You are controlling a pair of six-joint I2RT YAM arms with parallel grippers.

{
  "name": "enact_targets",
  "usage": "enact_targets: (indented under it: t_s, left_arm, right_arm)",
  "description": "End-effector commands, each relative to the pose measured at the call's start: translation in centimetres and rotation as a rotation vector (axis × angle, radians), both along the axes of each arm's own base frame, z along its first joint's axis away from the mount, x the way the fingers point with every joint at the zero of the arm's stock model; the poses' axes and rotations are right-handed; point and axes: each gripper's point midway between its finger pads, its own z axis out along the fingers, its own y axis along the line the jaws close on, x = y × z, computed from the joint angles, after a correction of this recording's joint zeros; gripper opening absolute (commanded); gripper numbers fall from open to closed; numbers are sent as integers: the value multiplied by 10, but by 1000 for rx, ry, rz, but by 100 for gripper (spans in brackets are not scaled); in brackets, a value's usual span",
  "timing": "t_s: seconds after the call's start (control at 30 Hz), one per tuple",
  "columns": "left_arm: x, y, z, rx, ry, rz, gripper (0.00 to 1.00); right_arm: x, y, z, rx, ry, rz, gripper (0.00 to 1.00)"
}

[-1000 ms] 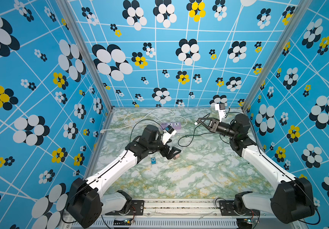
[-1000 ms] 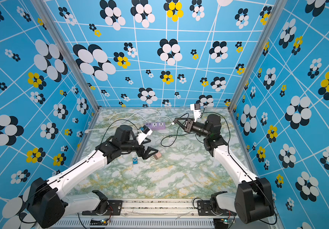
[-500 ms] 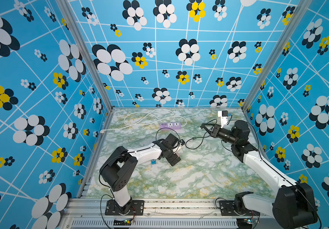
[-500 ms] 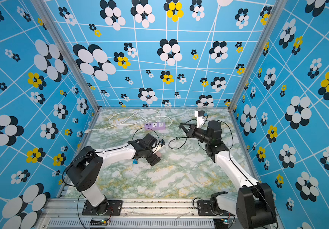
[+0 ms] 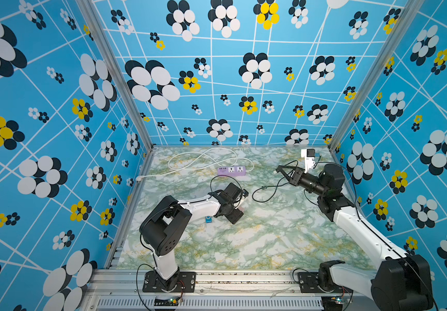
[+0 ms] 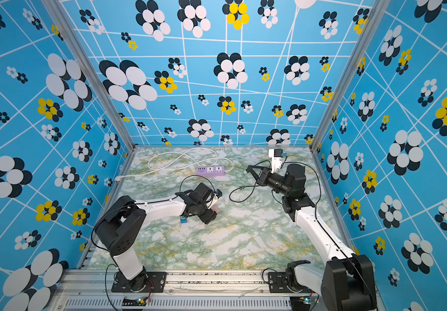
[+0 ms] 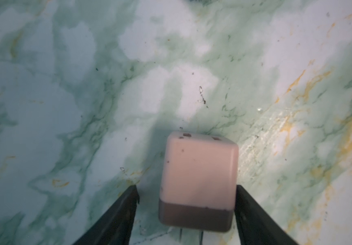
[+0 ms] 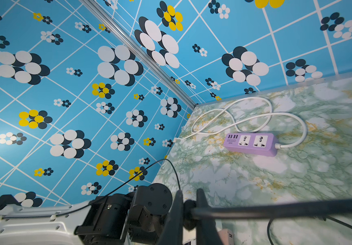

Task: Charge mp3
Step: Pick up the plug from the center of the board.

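The mp3 [image 5: 208,219] [image 6: 183,219], a tiny teal-blue player, lies flat on the marbled table just beside my left forearm. My left gripper [image 5: 240,211] [image 6: 214,211] [image 7: 186,186] is down at the table, open, its jaws on either side of the pinkish cube charger [image 7: 198,180] [image 6: 216,209]. One finger [image 7: 253,214] touches the cube and the other stands a little off it. My right gripper [image 5: 279,169] [image 6: 249,169] [image 8: 190,197] hovers at the back right, shut on the end of the black cable [image 5: 265,194] [image 8: 276,209], which loops down onto the table.
A lilac power strip [image 5: 231,170] [image 6: 210,170] [image 8: 251,143] lies near the back, its white cord [image 5: 203,161] coiled behind it towards the left wall. The charger's corner [image 8: 226,235] shows at the bottom edge of my right wrist camera's view. Patterned walls enclose three sides.
My left arm has folded low and brought its gripper down over the charger, and its jaws have narrowed around it. My right gripper has shifted slightly right, still holding the cable.
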Motion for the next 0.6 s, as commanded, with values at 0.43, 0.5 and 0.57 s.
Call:
enact_targets:
  t_s: [0.43,0.5,0.57]
  left_arm:
    - [17,-37,61,-306,-87,-65,24]
    - [23,-50,122,-431,-210,-113,18]
    - [25,-62,201,-592,-331,-206,16]
  right_arm:
    - [-3,3,11,-2,28,35,0]
    - [-5,5,26,23,38,55,0]
    - [-14,11,54,65,-10,103,0]
